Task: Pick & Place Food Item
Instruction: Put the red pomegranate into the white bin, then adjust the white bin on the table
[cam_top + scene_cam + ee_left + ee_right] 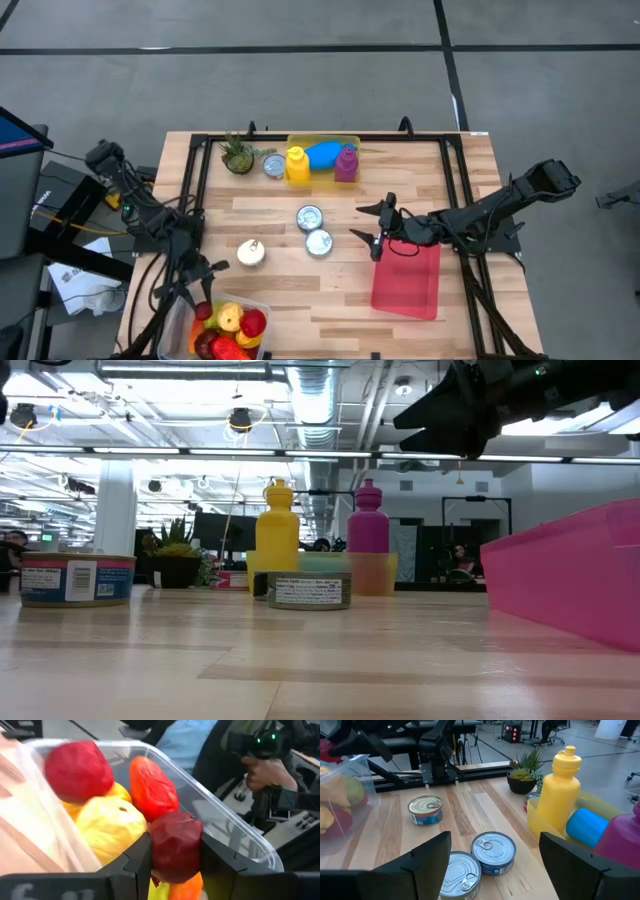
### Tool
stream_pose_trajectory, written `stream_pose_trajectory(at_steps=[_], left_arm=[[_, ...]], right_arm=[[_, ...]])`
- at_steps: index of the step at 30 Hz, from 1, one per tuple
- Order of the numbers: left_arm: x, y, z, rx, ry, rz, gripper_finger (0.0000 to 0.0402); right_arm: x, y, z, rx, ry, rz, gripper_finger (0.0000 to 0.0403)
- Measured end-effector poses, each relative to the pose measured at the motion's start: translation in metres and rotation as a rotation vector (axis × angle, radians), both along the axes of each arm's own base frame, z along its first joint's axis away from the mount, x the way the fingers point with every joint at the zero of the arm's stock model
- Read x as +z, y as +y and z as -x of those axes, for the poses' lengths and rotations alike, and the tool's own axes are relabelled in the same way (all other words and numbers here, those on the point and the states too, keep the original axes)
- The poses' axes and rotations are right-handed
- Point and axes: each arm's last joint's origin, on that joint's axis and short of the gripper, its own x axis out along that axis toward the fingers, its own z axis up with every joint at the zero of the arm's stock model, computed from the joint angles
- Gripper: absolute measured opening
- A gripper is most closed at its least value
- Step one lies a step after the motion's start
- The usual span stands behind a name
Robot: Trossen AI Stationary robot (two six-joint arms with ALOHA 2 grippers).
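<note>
Fruit fills the clear plastic bin (262,312) at the lower left of the high view, where the left gripper (175,860) clamps a dark red fruit (176,847) between its fingers. Right gripper (378,232), jaws spread wide and empty, hovers right of centre beside the pink tray (407,285), near two tins (313,230).

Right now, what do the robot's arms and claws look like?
Both arms are dark, almost black, built from jointed segments with black cables running along them. The left claw has two chunky, flat-faced dark fingers. The right claw has the same blocky dark fingers, spiky-looking from above. White markings show on the left claw.
</note>
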Motion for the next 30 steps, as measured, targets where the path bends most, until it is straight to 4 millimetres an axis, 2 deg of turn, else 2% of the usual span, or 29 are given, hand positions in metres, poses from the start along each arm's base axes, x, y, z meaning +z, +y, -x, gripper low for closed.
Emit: stream_pose_trajectory(at_steps=[11,13,18,21,25,30], left_arm=[[-0.012,-0.013,-0.007,0.024,0.138,-0.036,0.0121],[-0.013,-0.013,-0.007,0.034,0.142,-0.043,0.0140],[-0.016,-0.012,-0.007,0.040,0.155,-0.045,0.0230],[-0.017,-0.012,-0.006,0.045,0.186,-0.036,0.0263],[-0.016,-0.012,-0.007,0.082,0.173,-0.037,0.0274],[-0.015,-0.013,-0.006,0.123,0.139,-0.057,0.0256]], right_arm=[[0.000,0.000,0.000,-0.002,-0.001,-0.006,0.0291],[0.000,0.000,0.000,-0.002,-0.001,-0.006,0.0291],[-0.001,0.000,0.000,-0.002,0.006,-0.004,0.0291],[-0.001,0.000,0.000,-0.002,0.003,-0.005,0.0291],[0.000,0.000,0.000,0.000,0.001,-0.005,0.0291],[0.000,0.000,0.000,0.000,-0.001,-0.003,0.0291]])
